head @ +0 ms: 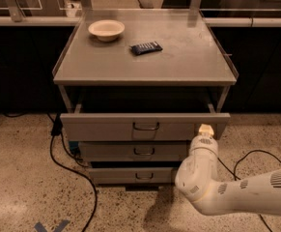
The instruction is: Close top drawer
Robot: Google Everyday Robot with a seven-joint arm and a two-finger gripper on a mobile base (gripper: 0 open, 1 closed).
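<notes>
Top drawer (pixel 106 127): pulled out, at 12 o'clock of two shorter drawers (pixel 111 151).
Gripper (pixel 206 129): at its front's right end, 3 o'clock from the pull (pixel 146 126); open or closed, I cannot tell.
Risk: my off-centre push could skew and jam it.
Count: three drawers, one bowl (pixel 106 30), one dark packet (pixel 146 48).

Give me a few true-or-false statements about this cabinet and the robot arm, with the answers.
1. The top drawer is pulled out. True.
2. The gripper is at the drawer's pull. False: it is near the right end of the drawer's front, as the camera sees it, well away from the pull.
3. A bowl sits on the cabinet top. True.
4. The packet lies inside the bowl. False: it lies on the cabinet top, to the right of the bowl and apart from it.
</notes>
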